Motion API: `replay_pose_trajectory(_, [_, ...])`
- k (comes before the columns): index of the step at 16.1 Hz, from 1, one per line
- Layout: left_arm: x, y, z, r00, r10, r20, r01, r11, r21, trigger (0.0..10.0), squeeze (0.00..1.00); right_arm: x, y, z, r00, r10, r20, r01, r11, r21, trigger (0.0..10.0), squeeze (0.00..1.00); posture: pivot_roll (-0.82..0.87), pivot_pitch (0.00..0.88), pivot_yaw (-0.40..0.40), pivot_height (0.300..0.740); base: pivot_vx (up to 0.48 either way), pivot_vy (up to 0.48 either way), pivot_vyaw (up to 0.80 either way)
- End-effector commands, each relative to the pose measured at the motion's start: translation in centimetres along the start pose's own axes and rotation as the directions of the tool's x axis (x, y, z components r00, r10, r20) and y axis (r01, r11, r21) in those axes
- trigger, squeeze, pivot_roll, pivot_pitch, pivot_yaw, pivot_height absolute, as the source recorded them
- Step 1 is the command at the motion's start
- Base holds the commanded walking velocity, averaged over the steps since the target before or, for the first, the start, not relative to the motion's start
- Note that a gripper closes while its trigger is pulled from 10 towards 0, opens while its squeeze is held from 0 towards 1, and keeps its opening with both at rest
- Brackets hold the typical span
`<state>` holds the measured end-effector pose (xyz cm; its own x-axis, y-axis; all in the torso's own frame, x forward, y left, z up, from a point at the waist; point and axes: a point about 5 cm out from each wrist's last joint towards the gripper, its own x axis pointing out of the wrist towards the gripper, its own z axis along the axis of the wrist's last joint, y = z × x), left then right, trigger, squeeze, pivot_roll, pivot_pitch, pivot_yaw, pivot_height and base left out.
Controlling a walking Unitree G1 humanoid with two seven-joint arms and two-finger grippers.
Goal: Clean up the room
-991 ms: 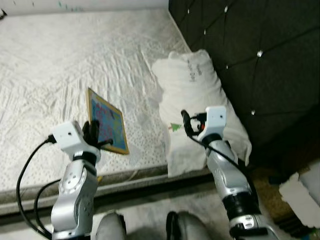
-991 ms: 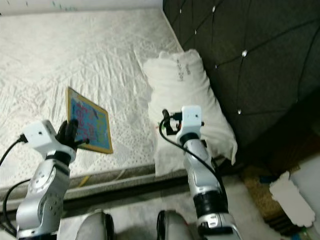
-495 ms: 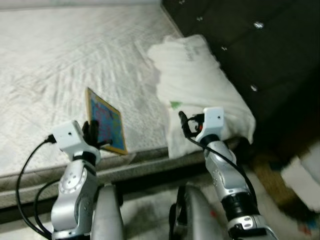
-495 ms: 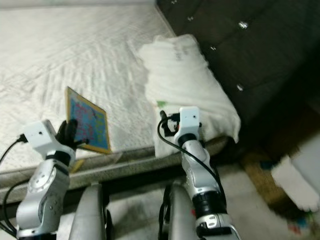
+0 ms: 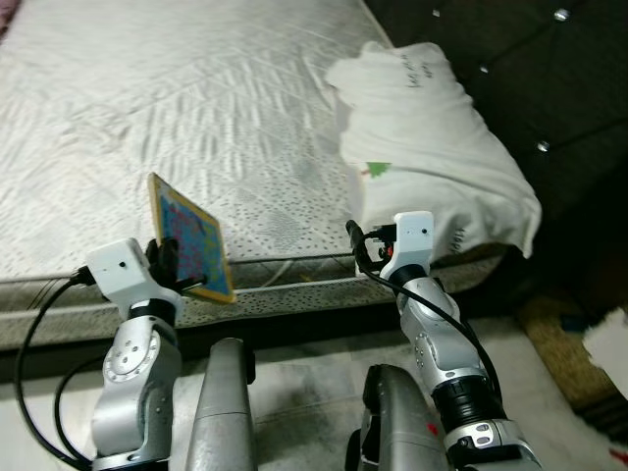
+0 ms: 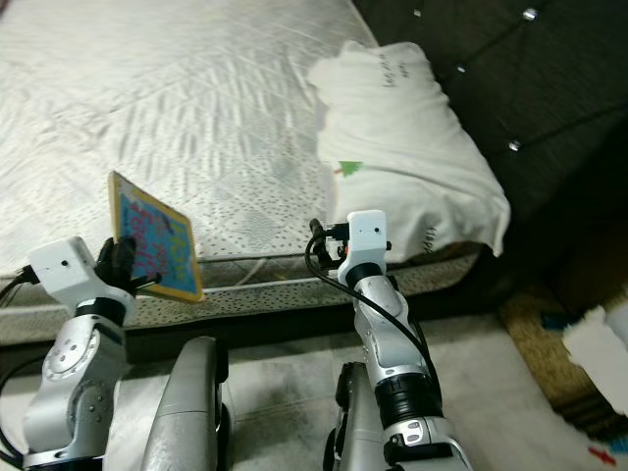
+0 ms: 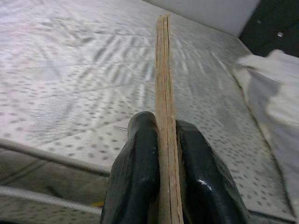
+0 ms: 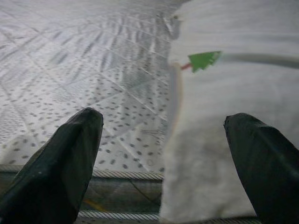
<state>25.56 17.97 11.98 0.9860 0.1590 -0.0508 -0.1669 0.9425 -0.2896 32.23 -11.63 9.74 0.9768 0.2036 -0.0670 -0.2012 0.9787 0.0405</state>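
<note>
Your left tool point(image 7: 163, 186) pinches a thin wooden board with a yellow frame and a blue, pink-speckled picture face point(image 5: 189, 235). The head views give you that painted face, tilted, held up over the near edge of the bed's white quilted mattress point(image 5: 177, 108). The left wrist view gives you the board edge-on instead: a pale plywood strip standing straight up between the two black fingers point(image 7: 135, 177), which press on both sides.

Your right tool point(image 8: 163, 154) is spread wide, holding nothing; the right wrist view shows its fingers far apart. That view also shows a small green tree mark on the white rumpled pillow point(image 5: 432, 137). The head views place the pillow at the bed's right, against the dark tufted headboard point(image 5: 549, 59).

Both silver forearms are raised, elbows bent. The left wrist is at the mattress's near left edge, the right wrist near the pillow's near corner.
</note>
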Motion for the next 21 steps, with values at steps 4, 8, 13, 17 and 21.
replay_pose_trajectory(4, [0.2,-0.8,1.1,0.997,-0.043,0.059,0.043,0.999,-0.003,10.0,0.0,0.2,-0.2,0.4,1.0,0.004,0.012,-0.004,1.0,-0.021,10.0,0.0,0.1,0.138,-0.033,0.592,0.293,0.0,0.0])
replay_pose_trajectory(8, [0.2,-1.0,1.1,0.997,-0.053,0.058,0.054,0.998,-0.01,10.0,0.0,0.2,-0.3,0.4,1.0,0.001,0.013,-0.001,1.0,-0.021,10.0,0.0,0.1,0.138,-0.032,0.592,0.314,0.0,0.0])
replay_pose_trajectory(13, [0.3,-0.9,0.8,0.998,-0.043,0.035,0.043,0.999,-0.012,10.0,0.0,0.2,-0.3,0.4,1.0,0.001,0.014,0.0,1.0,-0.025,10.0,0.0,0.1,0.139,-0.035,0.592,0.17,0.0,0.0])
replay_pose_trajectory(17, [0.7,-1.0,1.0,0.999,-0.019,0.047,0.021,0.999,-0.028,10.0,0.0,0.4,-0.2,0.5,1.0,0.004,0.015,-0.004,1.0,-0.029,10.0,0.0,0.1,0.136,-0.036,0.592,0.0,0.0,0.0])
replay_pose_trajectory(21, [1.2,-1.2,1.0,0.999,-0.014,0.052,0.017,0.999,-0.041,10.0,0.0,0.3,-0.2,0.5,1.0,0.008,0.022,-0.007,1.0,-0.02,10.0,0.0,0.1,0.134,-0.035,0.577,0.0,0.0,0.0])
